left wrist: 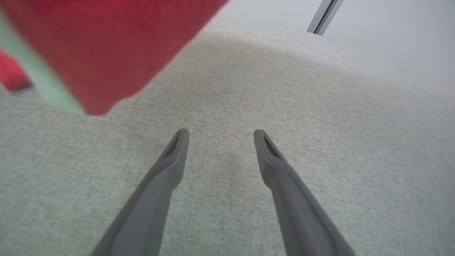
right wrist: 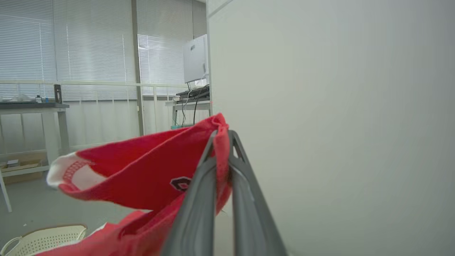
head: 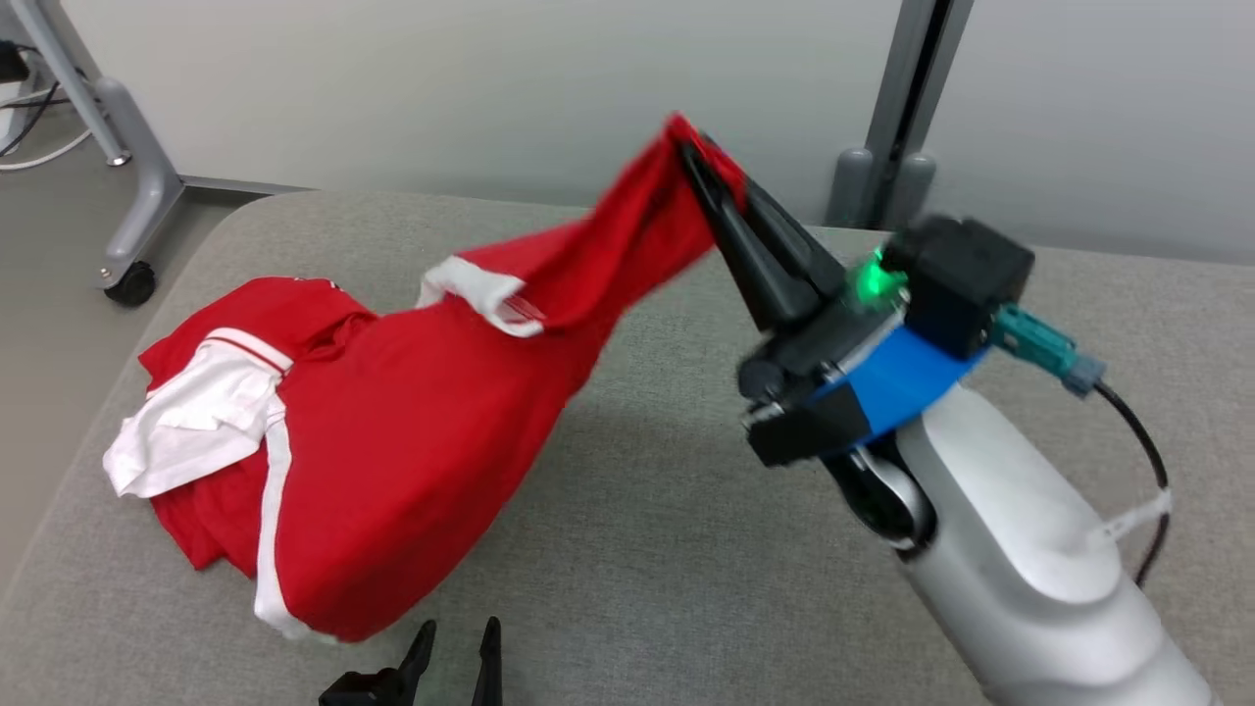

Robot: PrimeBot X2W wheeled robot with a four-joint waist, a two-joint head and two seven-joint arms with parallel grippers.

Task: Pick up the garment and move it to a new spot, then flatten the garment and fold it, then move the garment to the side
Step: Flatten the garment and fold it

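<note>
A grey cloth-covered desk [head: 686, 549] runs out before me to a pale wall. My right pincer [head: 691, 147] is pressed together on an edge of the red garment [head: 392, 441], holding it up above the far middle of the desk. From that pinch the cloth runs in a taut band down and to my left, ending in a heap on the desk's left side. Its long axis therefore slants from far right to near left. My left pincer [head: 459, 637] is spread and holds nothing. It sits low at the near edge, just beside the heap's near hem, and is the nearer one to the bulk.
</note>
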